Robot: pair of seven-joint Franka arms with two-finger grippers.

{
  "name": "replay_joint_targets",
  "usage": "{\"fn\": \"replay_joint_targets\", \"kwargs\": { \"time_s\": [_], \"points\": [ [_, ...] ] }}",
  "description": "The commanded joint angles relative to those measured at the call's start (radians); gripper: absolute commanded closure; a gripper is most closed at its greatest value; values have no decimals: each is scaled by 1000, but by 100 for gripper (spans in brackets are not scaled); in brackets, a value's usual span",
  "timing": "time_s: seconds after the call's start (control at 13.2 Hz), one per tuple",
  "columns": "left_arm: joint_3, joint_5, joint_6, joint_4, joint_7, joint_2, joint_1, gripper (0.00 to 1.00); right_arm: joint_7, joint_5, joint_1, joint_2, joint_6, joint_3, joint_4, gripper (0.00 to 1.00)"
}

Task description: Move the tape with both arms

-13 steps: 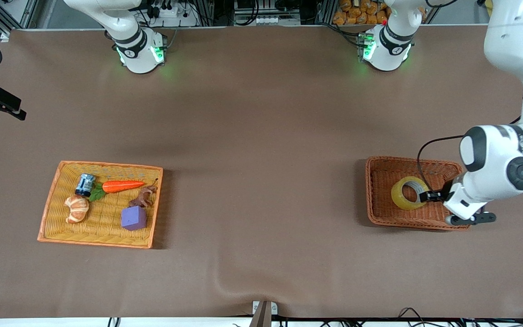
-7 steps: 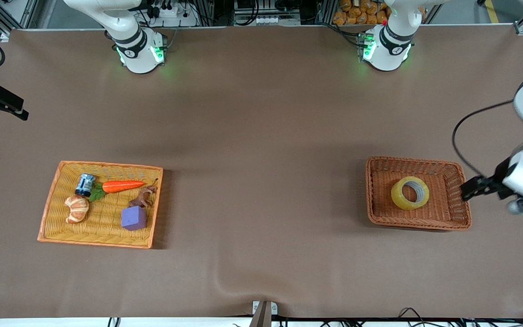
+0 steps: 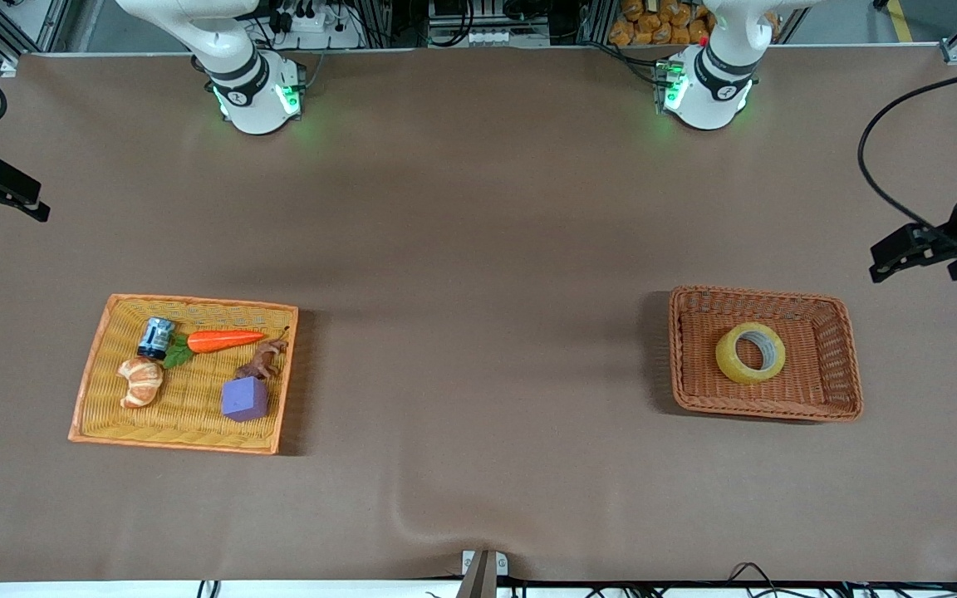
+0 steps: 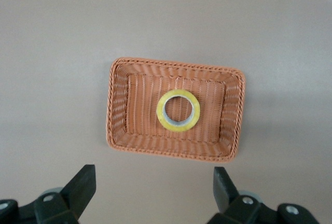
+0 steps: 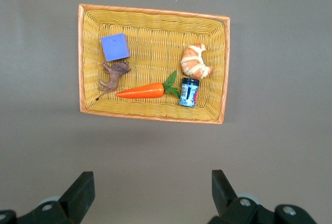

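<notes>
The tape (image 3: 750, 352), a yellowish ring with a grey-white core, lies flat in the brown wicker basket (image 3: 844, 390) toward the left arm's end of the table. It also shows in the left wrist view (image 4: 178, 111). My left gripper (image 3: 915, 257) is open and empty, high over the bare table beside that basket; its fingers stand wide apart in the left wrist view (image 4: 154, 182). My right gripper (image 5: 153, 187) is open and empty, high over the table beside the yellow basket (image 5: 153, 113). It is at the left edge of the front view.
The yellow basket (image 3: 88, 390) toward the right arm's end holds a purple cube (image 3: 244, 399), a croissant (image 3: 141, 382), a carrot (image 3: 225, 340), a small jar (image 3: 155, 337) and a brown toy animal (image 3: 262, 360). The arm bases (image 3: 250, 91) stand along the table's top edge.
My left gripper has left the tape's rim inside the brown basket, risen and swung out toward the table's end. The tape stays in the basket.
</notes>
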Motion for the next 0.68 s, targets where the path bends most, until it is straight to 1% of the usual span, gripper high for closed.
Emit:
{"fn": "replay_joint_targets", "kwargs": {
  "time_s": [0.0,0.08,0.15,0.3,0.38,0.53,0.61],
  "points": [
    [13,-27,-71,10,20,-45,-20,0,8,-9,-7,30,-12,1,54,0],
    [28,-35,-78,-13,16,-63,-39,0,5,-9,-4,32,-12,1,58,0],
    [60,-46,-75,-33,19,-78,-71,0,5,-9,-2,32,-12,1,58,0],
    [122,-50,-78,-41,23,-94,-138,0,8,-9,-8,32,-12,-1,57,0],
    [130,-50,-79,-41,28,-94,-142,0,6,-11,-10,32,-12,-2,57,0],
    [118,-52,-84,-41,23,-95,-129,0,2,-11,-10,35,-10,-4,58,0],
    [90,-52,-102,-41,16,-94,-122,0,6,-11,-10,35,-10,-4,58,0]
  ]
}}
